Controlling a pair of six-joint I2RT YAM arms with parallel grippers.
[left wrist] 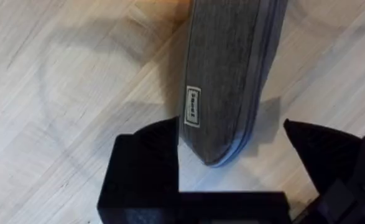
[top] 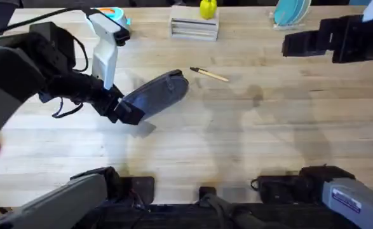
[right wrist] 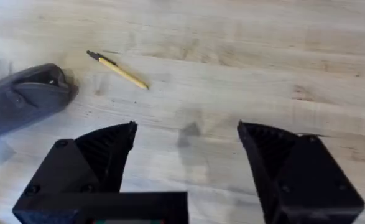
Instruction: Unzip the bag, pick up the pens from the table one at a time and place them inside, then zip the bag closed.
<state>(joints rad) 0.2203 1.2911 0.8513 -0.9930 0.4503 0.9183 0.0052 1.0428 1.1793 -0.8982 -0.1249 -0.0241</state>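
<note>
The blue-grey bag [top: 159,91] lies slanted on the table [top: 250,140], left of the middle. My left gripper [top: 126,111] is low at the bag's near end and is open. In the left wrist view that end of the bag [left wrist: 222,81] sits between the two fingers [left wrist: 146,168], close to one and with a gap to the other. One tan pen [top: 210,74] with a dark tip lies just right of the bag's far end. My right gripper [top: 298,43] hangs high over the back right, open and empty. Its wrist view looks down past the right gripper [right wrist: 185,137] at the pen [right wrist: 117,70] and the bag [right wrist: 22,99].
A white part of my left arm is behind the left gripper, with a teal and orange object [top: 114,14] beyond it. A stack of flat items [top: 194,27] topped by a yellow object [top: 207,8] sits at the back. Teal plates [top: 291,13] stand back right.
</note>
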